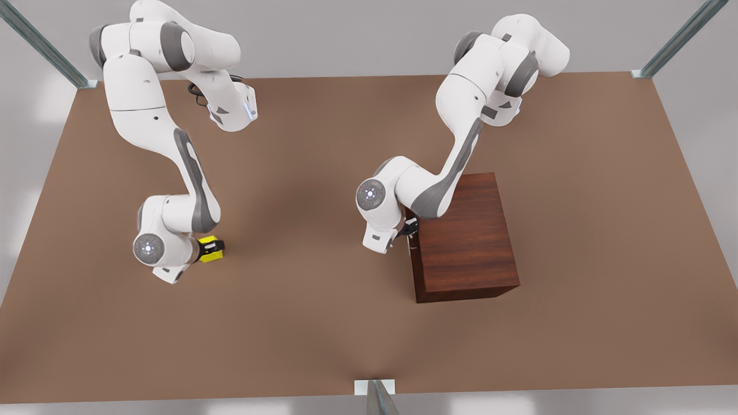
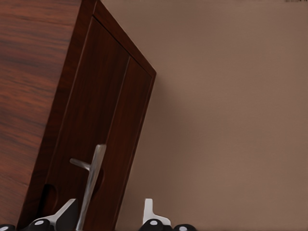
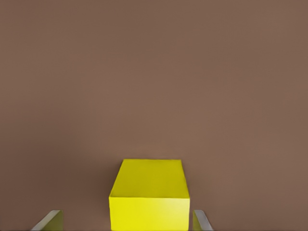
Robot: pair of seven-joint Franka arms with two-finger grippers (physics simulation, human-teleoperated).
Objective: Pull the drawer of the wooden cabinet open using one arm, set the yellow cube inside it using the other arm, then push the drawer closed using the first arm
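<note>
On the brown tabletop [image 1: 323,323] nothing is finished — the left gripper [image 2: 108,219] spreads around the closed dark-wood drawer [image 2: 103,134]'s silver bar handle [image 2: 91,185], the right gripper [image 3: 127,222] open astride the small yellow cube [image 3: 149,195].

This looks like a bare robot test cell, not a lived-in room. A wide brown table [image 1: 323,323] sits between plain grey walls, with metal struts [image 1: 46,46] slanting up from its corners and one at its near edge. Two white arms [image 1: 173,173] are mounted over it, and all that stands on it is a cabinet [image 1: 467,242] and a cube [image 1: 212,249].
</note>
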